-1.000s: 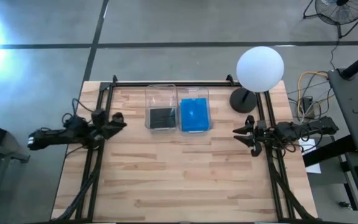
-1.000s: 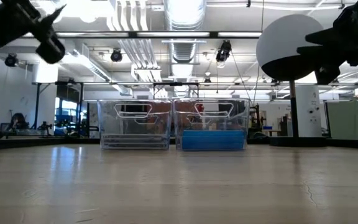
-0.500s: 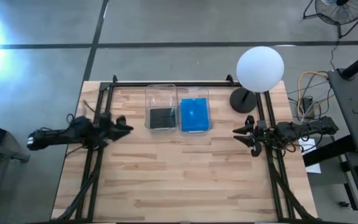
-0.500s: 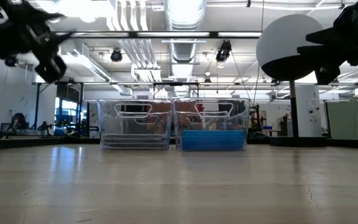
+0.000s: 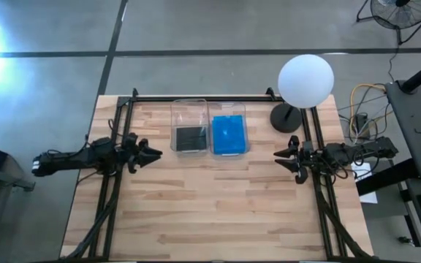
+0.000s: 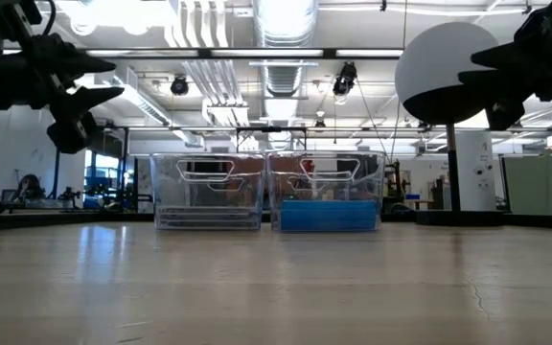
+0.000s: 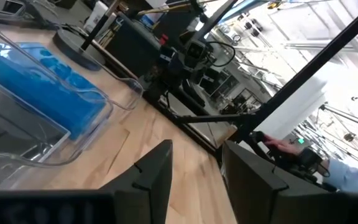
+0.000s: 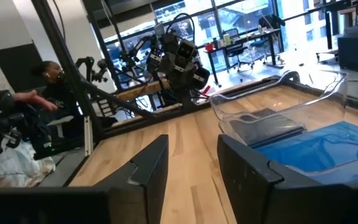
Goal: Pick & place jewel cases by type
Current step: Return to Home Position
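Over the wooden table (image 5: 218,212), left claw (image 5: 154,154) and right claw (image 5: 278,158) hang parted, empty.

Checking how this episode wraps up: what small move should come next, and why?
Probably just settle the left end effector into rest opposite the parked right end effector, then stop: the black cases and blue cases lie sorted in separate bins, and both end effectors are open and empty.

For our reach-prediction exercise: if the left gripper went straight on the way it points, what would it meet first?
Probably nothing near: the left gripper points across bare table, just clear of the clear bins, toward the right gripper; depth is unclear.
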Robot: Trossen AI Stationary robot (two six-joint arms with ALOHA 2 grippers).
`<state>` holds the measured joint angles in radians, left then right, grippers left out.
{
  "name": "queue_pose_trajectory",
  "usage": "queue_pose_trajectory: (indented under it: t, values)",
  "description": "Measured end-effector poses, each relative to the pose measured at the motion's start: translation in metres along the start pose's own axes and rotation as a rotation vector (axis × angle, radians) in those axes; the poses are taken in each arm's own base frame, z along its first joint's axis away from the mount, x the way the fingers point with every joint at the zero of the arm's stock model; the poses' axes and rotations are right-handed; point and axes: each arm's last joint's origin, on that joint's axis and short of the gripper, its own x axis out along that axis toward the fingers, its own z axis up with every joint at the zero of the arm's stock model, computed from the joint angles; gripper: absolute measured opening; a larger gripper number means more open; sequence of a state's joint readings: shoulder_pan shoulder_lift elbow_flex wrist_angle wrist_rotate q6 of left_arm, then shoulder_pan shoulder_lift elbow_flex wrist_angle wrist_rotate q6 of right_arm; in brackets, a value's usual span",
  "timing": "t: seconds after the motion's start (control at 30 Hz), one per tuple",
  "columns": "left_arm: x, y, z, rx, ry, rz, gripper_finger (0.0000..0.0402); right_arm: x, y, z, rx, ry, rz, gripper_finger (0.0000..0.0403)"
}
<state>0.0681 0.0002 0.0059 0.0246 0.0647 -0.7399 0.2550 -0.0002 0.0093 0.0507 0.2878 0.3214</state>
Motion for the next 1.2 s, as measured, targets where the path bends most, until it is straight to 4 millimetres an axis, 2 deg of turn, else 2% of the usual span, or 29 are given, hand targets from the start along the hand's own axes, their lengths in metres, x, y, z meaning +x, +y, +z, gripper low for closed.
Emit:
queue_pose_trajectory:
  t: [0.43,0.7,0.97,1.2]
  values:
    - [0.001,0.001,-0.001,-0.002,0.013,0.012,0.0124,0.0,-0.001,0.0,0.0,-0.002,-0.006,0.0125]
    - [0.002,0.001,-0.001,-0.002,0.017,0.015,0.0124,0.002,-0.012,0.005,-0.007,-0.052,-0.131,0.0133]
    - [0.002,0.001,-0.001,-0.002,0.019,0.016,0.0124,0.002,-0.012,0.005,-0.003,-0.05,-0.127,0.0129]
    - [0.002,0.001,-0.001,-0.002,0.019,0.016,0.0124,0.002,-0.012,0.009,0.147,-0.097,-0.116,0.0123]
